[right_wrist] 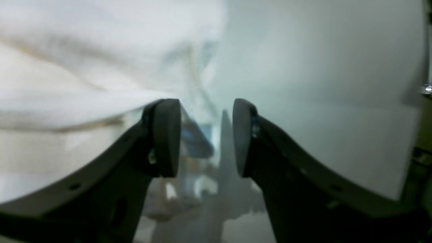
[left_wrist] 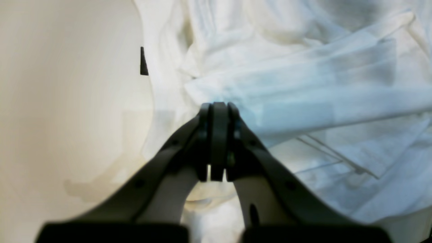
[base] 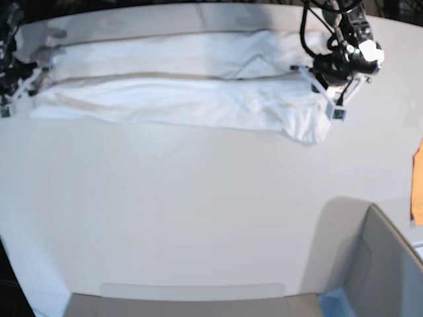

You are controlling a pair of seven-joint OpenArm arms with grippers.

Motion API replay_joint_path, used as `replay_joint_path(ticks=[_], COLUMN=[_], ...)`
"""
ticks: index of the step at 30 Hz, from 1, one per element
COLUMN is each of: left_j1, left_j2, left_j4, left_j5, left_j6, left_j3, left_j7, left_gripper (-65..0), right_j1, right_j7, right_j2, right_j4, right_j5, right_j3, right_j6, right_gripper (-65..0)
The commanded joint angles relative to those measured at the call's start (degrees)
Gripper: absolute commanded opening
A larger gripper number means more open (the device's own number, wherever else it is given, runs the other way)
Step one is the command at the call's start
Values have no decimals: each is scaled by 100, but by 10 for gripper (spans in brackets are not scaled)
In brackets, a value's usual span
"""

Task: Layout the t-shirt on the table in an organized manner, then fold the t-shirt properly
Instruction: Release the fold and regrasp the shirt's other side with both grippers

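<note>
While the t-shirt (base: 178, 79) lies stretched long between our claws, the left gripper (left_wrist: 219, 108) is pinched closed at its end; the right gripper (right_wrist: 206, 135) stands parted, empty, just beside the other end.

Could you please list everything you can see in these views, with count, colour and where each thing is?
t-shirt: one, white, stretched in a long folded band across the far side of the table; a small black tag shows at its edge in the left wrist view.
table: one, white, filling most of the base view.
bin: one, grey, at the near right corner of the base view.
orange item: one, at the right edge, cut off, cannot tell what it is.
left gripper: one, dark, at the shirt's right end in the base view, jaws shut, over the cloth.
right gripper: one, dark, at the shirt's left end in the base view, jaws open.
</note>
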Motion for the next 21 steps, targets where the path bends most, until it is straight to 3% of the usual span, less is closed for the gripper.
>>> replay_joint_path(ticks=[1, 11, 15, 18, 21], left_j1=[-28, -28, -28, -28, -19], left_j2=[-35, -35, -35, -35, -35], left_j4=[99, 99, 90, 90, 90], left_j5=[-17, -17, -17, -17, 1], left_j6=[27, 27, 27, 27, 27], left_j3=[-15, -6, 3, 3, 3], left_j7=[-55, -55, -55, -55, -55], left_gripper=[-650, -650, -650, -650, -650], right_j1=[27, -377, -298, -52, 176], right_j7=[84, 110, 128, 119, 110], right_j2=[86, 42, 42, 42, 42], right_j4=[233, 497, 549, 576, 374], right_j5=[-4, -189, 251, 849, 936], right_j3=[214, 425, 381, -58, -850], right_j6=[-22, -22, -22, 119, 216], right_gripper=[-393, -393, -393, -393, -393])
